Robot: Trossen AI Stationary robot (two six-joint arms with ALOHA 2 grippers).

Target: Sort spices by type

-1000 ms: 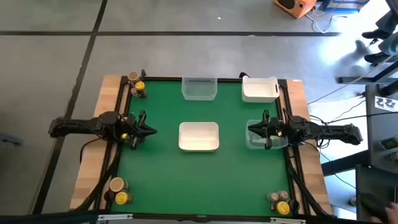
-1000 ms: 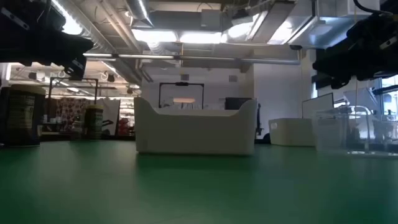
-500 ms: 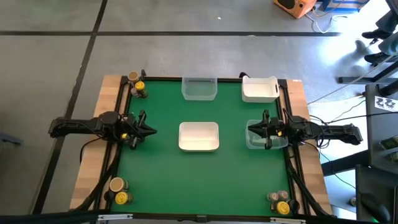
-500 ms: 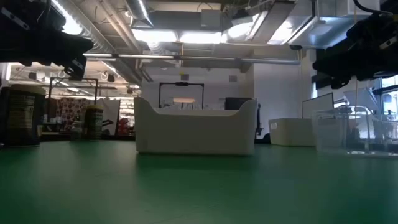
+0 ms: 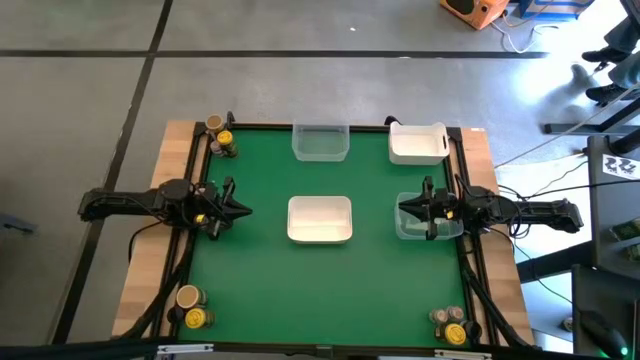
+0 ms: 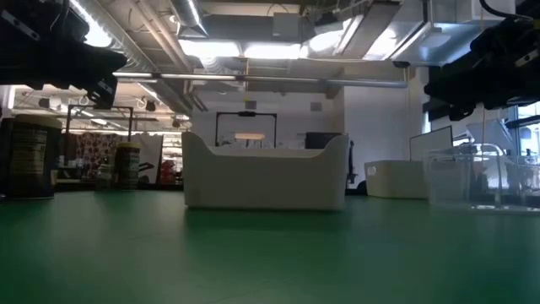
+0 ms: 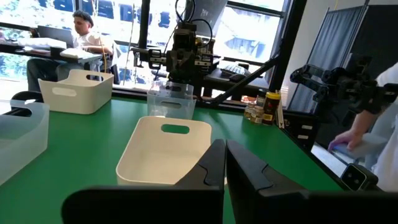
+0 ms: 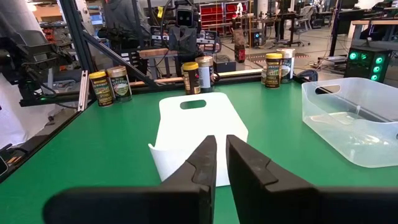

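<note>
The spices stand in small groups near the table's corners: jars at the far left (image 5: 220, 133), near left (image 5: 192, 308) and near right (image 5: 449, 325). The right wrist view shows further jars (image 8: 195, 76) in front of the left arm. My left gripper (image 5: 245, 210) hangs shut at the table's left edge, pointing level toward the centre. My right gripper (image 5: 402, 208) hangs shut at the right edge, above a clear tub (image 5: 415, 228). Both grippers hold nothing, as their own views show: left (image 7: 225, 155), right (image 8: 222, 149).
A white tub (image 5: 320, 220) stands in the table's middle. A clear tub (image 5: 320, 142) and a white tub (image 5: 418, 143) stand at the far edge. Bare green mat (image 5: 320, 290) lies between the middle tub and the near edge. A person sits beyond the table (image 7: 84, 31).
</note>
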